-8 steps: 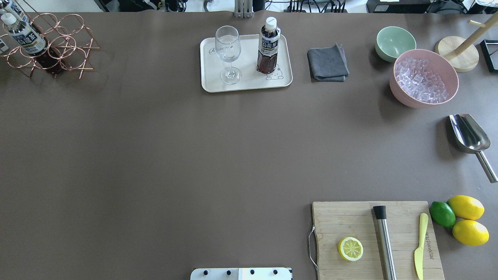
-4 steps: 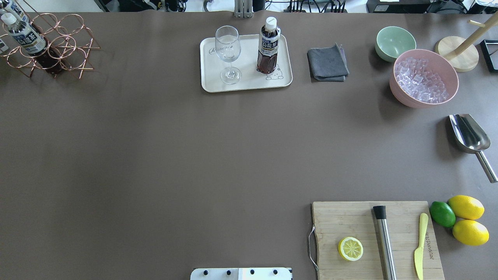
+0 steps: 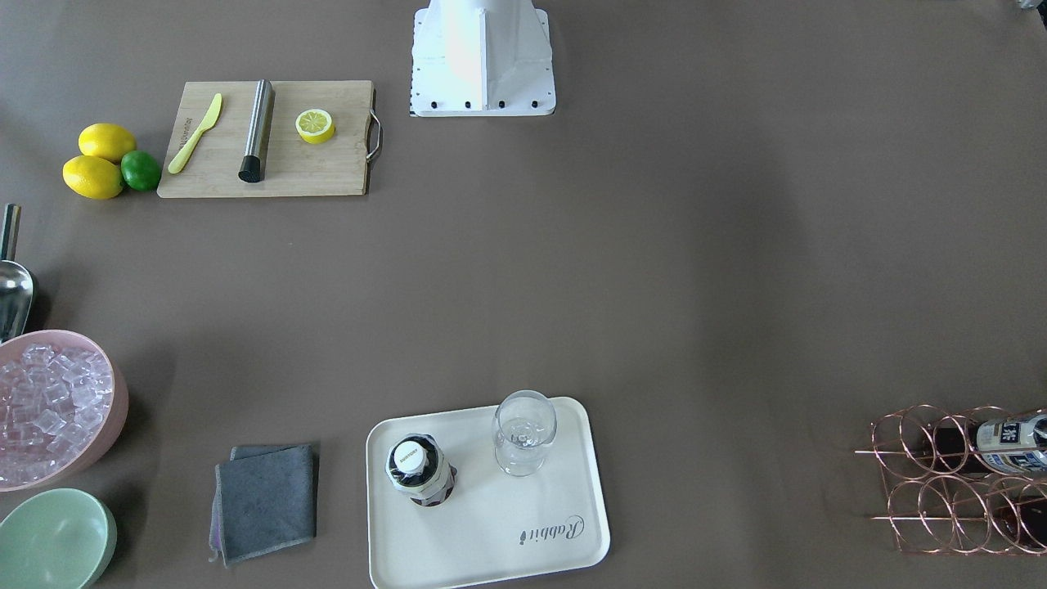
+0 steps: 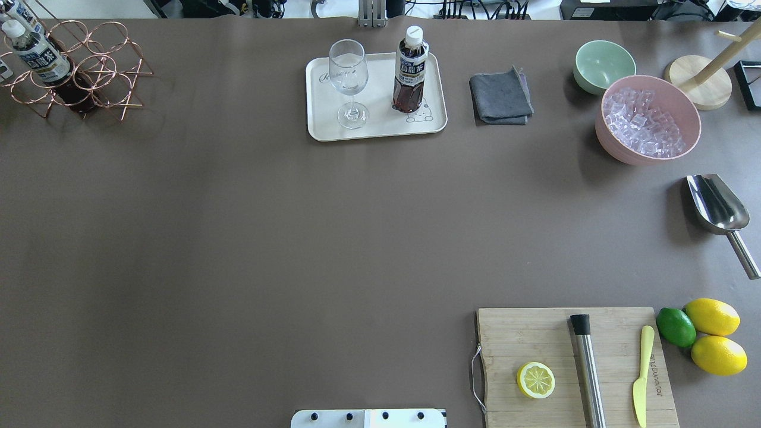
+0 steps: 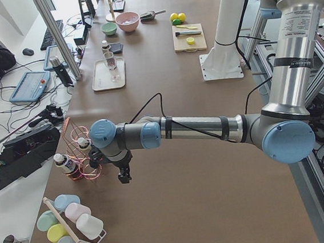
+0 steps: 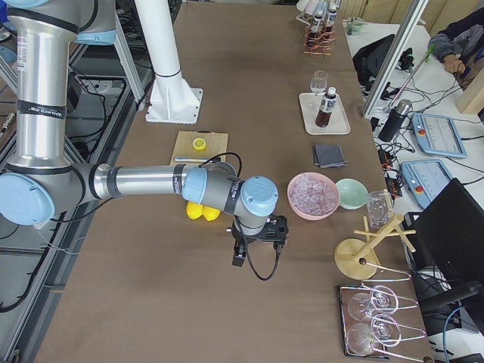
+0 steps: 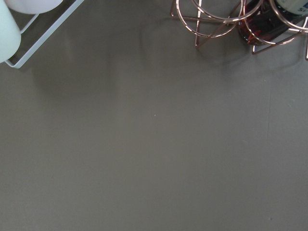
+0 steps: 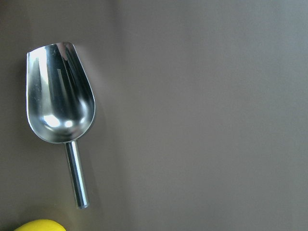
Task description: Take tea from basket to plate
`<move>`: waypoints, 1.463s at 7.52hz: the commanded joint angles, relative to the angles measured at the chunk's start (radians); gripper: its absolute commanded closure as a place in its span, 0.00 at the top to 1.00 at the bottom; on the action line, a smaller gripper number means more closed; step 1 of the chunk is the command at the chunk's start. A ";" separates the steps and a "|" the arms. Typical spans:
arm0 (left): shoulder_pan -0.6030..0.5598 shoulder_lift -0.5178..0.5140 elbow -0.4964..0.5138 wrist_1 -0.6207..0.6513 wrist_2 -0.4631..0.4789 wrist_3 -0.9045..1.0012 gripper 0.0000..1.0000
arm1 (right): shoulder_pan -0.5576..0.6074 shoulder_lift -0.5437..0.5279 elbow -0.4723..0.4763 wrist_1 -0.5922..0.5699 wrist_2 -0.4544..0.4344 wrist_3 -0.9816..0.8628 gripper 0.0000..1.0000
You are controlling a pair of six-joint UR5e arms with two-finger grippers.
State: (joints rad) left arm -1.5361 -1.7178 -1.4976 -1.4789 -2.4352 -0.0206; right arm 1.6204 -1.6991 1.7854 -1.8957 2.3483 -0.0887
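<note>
Brown table carries plate; basket; cloth; green bowl; pink bowl; scoop; cutting board; lemons; lime

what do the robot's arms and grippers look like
Both the left arm and right arm are silver tubes with grey joints capped in light blue, black bands and small lettering. A black cable runs along each forearm to the black left gripper and right gripper.
</note>
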 commanded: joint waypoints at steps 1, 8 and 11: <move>0.002 0.030 -0.029 0.029 0.016 -0.059 0.98 | -0.060 0.036 -0.009 0.004 -0.006 0.077 1.00; -0.019 0.087 -0.059 0.098 0.013 -0.058 0.98 | -0.175 0.174 -0.130 0.003 0.014 0.233 1.00; -0.021 0.084 -0.061 0.097 0.013 -0.058 0.98 | -0.174 0.156 -0.110 0.004 0.057 0.237 1.00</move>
State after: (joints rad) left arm -1.5562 -1.6306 -1.5561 -1.3813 -2.4222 -0.0772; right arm 1.4464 -1.5384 1.6654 -1.8918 2.3947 0.1444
